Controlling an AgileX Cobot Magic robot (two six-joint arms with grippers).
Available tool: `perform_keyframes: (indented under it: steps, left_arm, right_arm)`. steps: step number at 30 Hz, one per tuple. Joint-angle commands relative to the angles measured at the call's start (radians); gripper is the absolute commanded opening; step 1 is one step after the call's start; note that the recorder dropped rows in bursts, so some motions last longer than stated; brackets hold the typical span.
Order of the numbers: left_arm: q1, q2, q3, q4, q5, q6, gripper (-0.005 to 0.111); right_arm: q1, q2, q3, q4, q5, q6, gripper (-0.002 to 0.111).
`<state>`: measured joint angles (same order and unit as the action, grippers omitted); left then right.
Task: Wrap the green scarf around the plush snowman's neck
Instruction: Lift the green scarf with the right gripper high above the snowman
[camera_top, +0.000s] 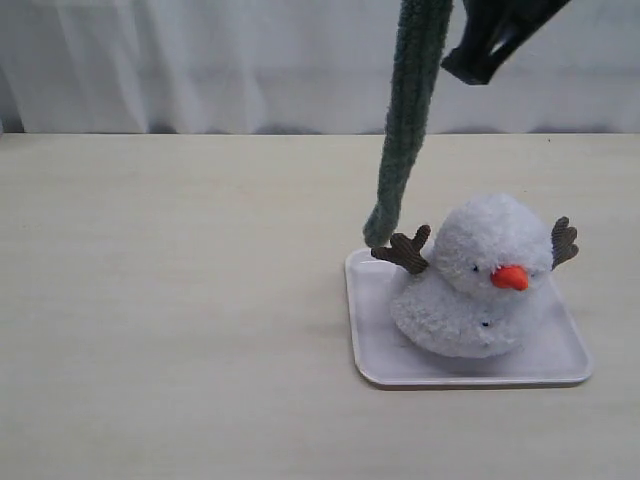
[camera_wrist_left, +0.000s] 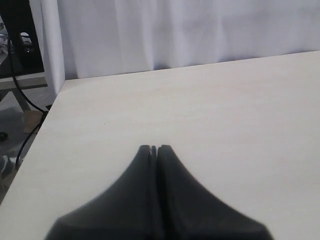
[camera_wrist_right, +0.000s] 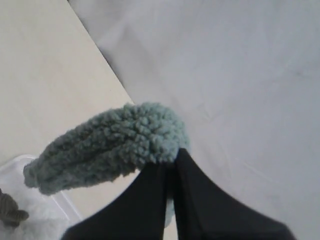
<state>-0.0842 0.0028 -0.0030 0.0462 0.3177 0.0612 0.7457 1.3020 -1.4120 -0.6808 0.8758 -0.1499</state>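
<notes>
- Table (camera_top: 150, 300): pale wood top, fills most of the ext. view; far edge runs along a white curtain (camera_top: 200, 60).
- Tray (camera_top: 368, 345): white, rounded corners, flat on the right half of the table, well clear of the far edge.
- Green scarf (camera_top: 405, 130): hangs nearly straight down from above the top of the ext. view, w/ a slight slant. Its rounded lower end sits over the tray's far-left corner, right by one antler arm; touching or just behind, can't tell. Apart from the neck.
- Plush snowman (camera_top: 470, 290): fluffy white, sits on the tray and covers most of its middle and right side. Head tilts toward the tray's right edge, face toward the near edge.
- R gripper (camera_wrist_right: 172, 161): jaws closed, upper end of the scarf pinched at the tips and bunched over them in the R wrist view. The grip itself is cut off in the ext. view.
- L gripper (camera_wrist_left: 154, 148): black fingers pressed together, nothing between them, over bare table near a corner.
- Snowman's neck (camera_top: 432, 276): crease btw. head and body, bare white fluff.
- Antler arms: brown, one (camera_top: 403, 250) toward the tray's far-left corner, the other (camera_top: 564, 240) on the opposite side of the head.
- Carrot nose (camera_top: 510, 277): orange, points toward the tray's near-right corner.
</notes>
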Motion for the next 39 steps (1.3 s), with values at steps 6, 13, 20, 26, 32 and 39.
perform_keyframes:
  steps: [6, 13, 20, 26, 32, 39]
  left_arm:
    - [-0.006, -0.003, 0.003, -0.004, -0.009, -0.006, 0.0]
    - [-0.006, -0.003, 0.003, -0.004, -0.009, -0.006, 0.0]
    - [-0.006, -0.003, 0.003, -0.004, -0.009, -0.006, 0.0]
    - [-0.006, -0.003, 0.003, -0.004, -0.009, -0.006, 0.0]
    - [-0.006, -0.003, 0.003, -0.004, -0.009, -0.006, 0.0]
    - [-0.006, -0.003, 0.003, -0.004, -0.009, -0.006, 0.0]
  right_arm:
    - [0.001, -0.209, 0.142, 0.071, 0.036, -0.022, 0.004]
    - [0.001, -0.321, 0.259, 0.071, 0.03, -0.026, 0.004]
    - [0.001, -0.439, 0.278, 0.129, -0.066, -0.054, 0.004]
    - [0.001, -0.525, 0.278, 0.197, -0.128, -0.056, 0.004]
    - [0.001, -0.579, 0.278, 0.382, -0.208, -0.173, 0.004]
    - [0.001, -0.562, 0.28, 0.423, -0.172, -0.251, 0.004]
